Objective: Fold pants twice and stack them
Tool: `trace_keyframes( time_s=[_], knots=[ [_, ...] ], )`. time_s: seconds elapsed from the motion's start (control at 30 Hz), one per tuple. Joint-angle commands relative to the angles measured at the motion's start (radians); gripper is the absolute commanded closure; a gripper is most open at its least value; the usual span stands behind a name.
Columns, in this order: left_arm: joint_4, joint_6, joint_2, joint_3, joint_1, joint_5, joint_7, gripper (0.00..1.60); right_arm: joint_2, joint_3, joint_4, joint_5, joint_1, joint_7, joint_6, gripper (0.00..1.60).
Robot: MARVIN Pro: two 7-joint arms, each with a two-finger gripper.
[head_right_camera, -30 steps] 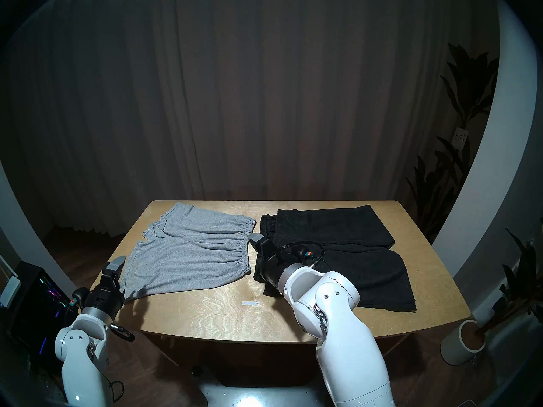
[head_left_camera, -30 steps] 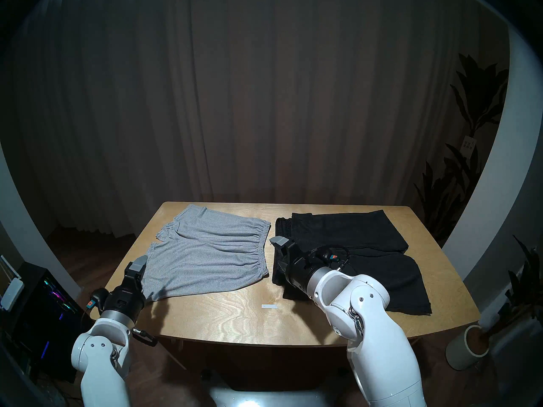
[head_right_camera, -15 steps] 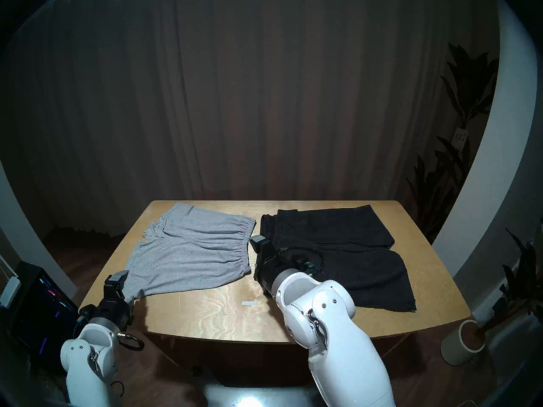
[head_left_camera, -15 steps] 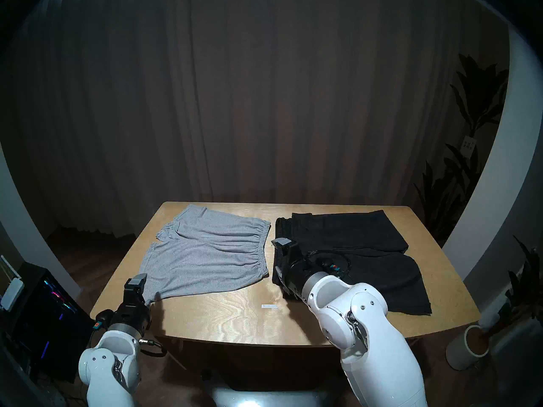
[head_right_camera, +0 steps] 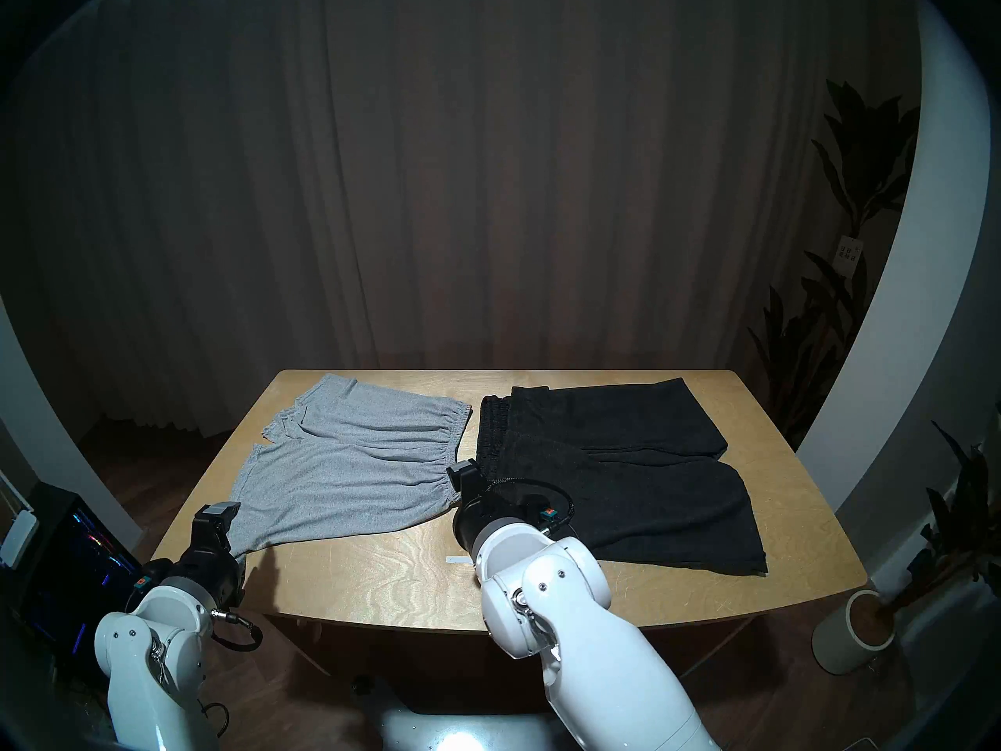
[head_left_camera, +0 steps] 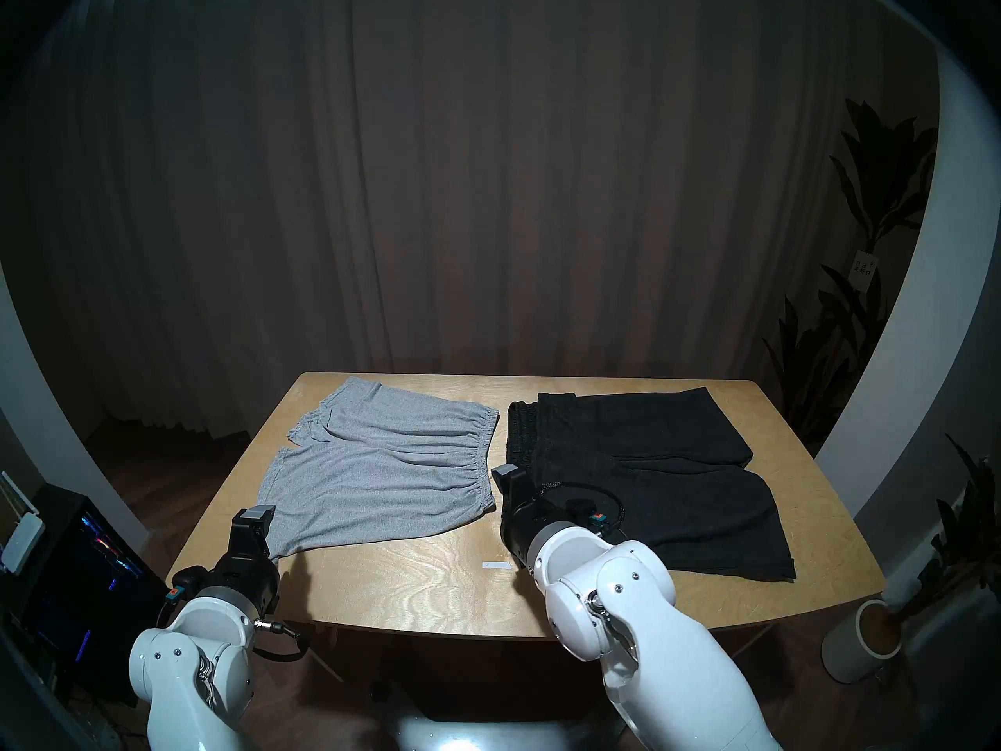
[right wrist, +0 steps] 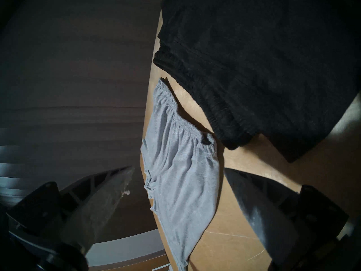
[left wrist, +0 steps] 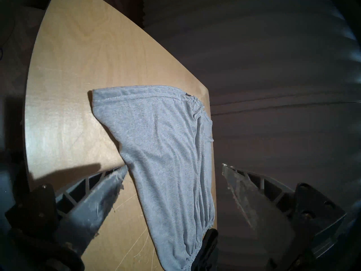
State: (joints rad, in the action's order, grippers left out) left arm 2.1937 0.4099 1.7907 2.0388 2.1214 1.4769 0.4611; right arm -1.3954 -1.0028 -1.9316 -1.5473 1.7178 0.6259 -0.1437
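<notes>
Light grey shorts (head_left_camera: 379, 479) lie flat on the left half of the wooden table (head_left_camera: 406, 587), waistband toward the middle. Black shorts (head_left_camera: 650, 462) lie flat on the right half. My left gripper (head_left_camera: 262, 533) stands open at the near left hem corner of the grey shorts, and the wrist view shows the grey leg (left wrist: 166, 147) ahead of the spread fingers (left wrist: 109, 186). My right gripper (head_left_camera: 506, 490) is open by the near ends of the two waistbands. Its wrist view shows the grey shorts (right wrist: 181, 176) and the black shorts (right wrist: 254, 69) beyond its fingers (right wrist: 109, 192), with nothing held.
A small white strip (head_left_camera: 496, 564) lies on the bare table front. A dark computer case with coloured lights (head_left_camera: 81, 571) stands left of the table. A white plant pot (head_left_camera: 866, 641) sits on the floor at right. A dark curtain hangs behind.
My left gripper drew back along the grey leg's hem to its near left corner. My right gripper slid left and nearer, off the black waistband toward the gap between the shorts. Both stayed open.
</notes>
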Motion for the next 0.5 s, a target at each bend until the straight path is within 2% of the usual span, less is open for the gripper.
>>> trace_keyframes(
  time_s=[0.0,0.13,0.27,0.47],
  knots=[
    [0.033,0.025,-0.011,0.001,-0.011,0.024,0.043,0.0,0.041,0.084,0.017,0.03,-0.057,-0.081,-0.108,0.0],
    [0.032,0.031,-0.015,0.005,-0.021,0.036,0.085,0.0,0.052,0.129,0.041,0.039,-0.088,-0.072,-0.178,0.0],
    [0.027,0.028,-0.028,0.001,-0.051,0.026,0.153,0.0,0.048,0.167,0.069,-0.007,-0.128,-0.008,-0.262,0.0],
    [0.025,0.007,-0.034,0.006,-0.082,0.037,0.228,0.0,0.003,0.172,0.093,-0.066,-0.176,0.084,-0.337,0.0]
  ],
)
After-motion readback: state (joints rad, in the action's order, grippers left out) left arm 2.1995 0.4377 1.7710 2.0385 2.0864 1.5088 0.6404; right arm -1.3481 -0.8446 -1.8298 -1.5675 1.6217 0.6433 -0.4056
